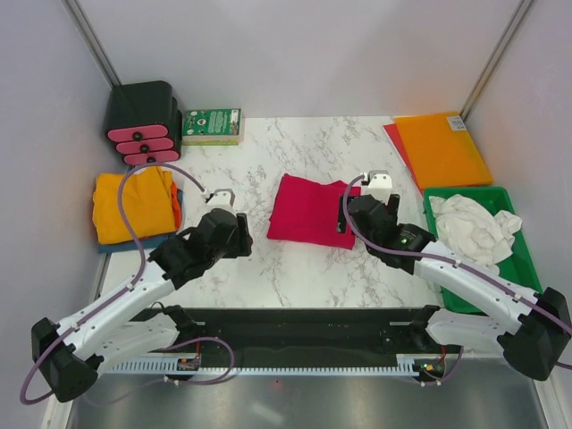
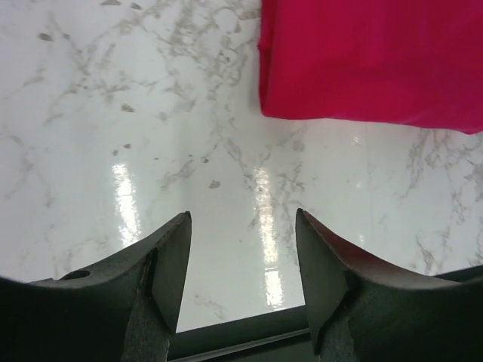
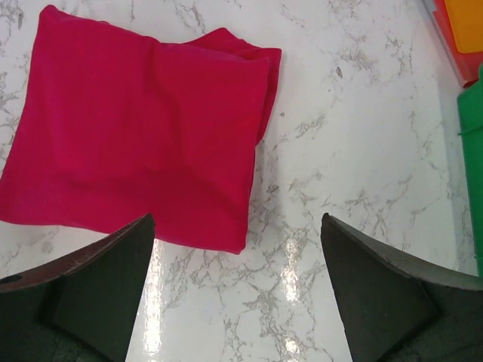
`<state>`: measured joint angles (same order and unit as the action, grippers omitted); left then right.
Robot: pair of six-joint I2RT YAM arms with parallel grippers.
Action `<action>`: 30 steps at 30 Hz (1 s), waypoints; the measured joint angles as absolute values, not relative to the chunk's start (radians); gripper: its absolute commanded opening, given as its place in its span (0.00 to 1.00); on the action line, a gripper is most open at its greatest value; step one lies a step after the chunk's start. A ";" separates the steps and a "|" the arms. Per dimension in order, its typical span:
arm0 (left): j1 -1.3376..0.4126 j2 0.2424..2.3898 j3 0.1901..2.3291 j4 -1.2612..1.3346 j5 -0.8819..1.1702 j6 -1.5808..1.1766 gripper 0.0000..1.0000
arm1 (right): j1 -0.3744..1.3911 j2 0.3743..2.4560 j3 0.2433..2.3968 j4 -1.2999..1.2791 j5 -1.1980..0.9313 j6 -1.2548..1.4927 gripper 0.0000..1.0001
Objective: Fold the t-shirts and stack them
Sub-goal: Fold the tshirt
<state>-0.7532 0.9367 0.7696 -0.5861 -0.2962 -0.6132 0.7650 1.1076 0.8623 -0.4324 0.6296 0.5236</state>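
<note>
- One marble bench carries everything; both arms reach over it from its near edge.
- One green tray sits at the right edge of the bench. It holds a single white t-shirt, crumpled and unfolded, heaped toward the tray's far end, with a bit spilling over the right rim.
- One orange plastic sheet lies flat at the far right corner, just beyond the tray, with a red edge showing under its left side.
- One crimson t-shirt lies folded into a rough square in the middle of the bench, between the two pincers, touched by neither. In the right wrist view its layered edges show at the upper right corner.
- Two folded shirts are stacked at the left edge: a yellow t-shirt on top of a blue t-shirt, of which only the near and right borders show.
- One black holder stands at the far left corner with three pink pieces on its front; a green box lies just beside it.
- The right pincer hangs just right of the crimson shirt with its jaws spread wide and nothing between them.
- The left pincer is left of the crimson shirt, jaws partly apart and empty over bare marble.
</note>
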 measured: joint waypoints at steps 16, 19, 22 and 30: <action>-0.338 1.167 0.748 -0.143 -0.676 -0.256 0.70 | 0.834 1.074 0.859 -0.367 0.713 0.494 0.98; -0.271 1.253 0.594 0.059 -0.611 -0.183 0.69 | 0.834 1.066 0.854 -0.341 0.715 0.491 0.98; -0.236 1.269 0.414 0.308 -0.515 -0.101 0.68 | 0.834 1.042 0.829 -0.297 0.714 0.490 0.98; -0.207 1.373 0.303 0.780 -0.398 0.001 0.98 | 0.834 1.082 0.728 -0.150 0.665 0.510 0.98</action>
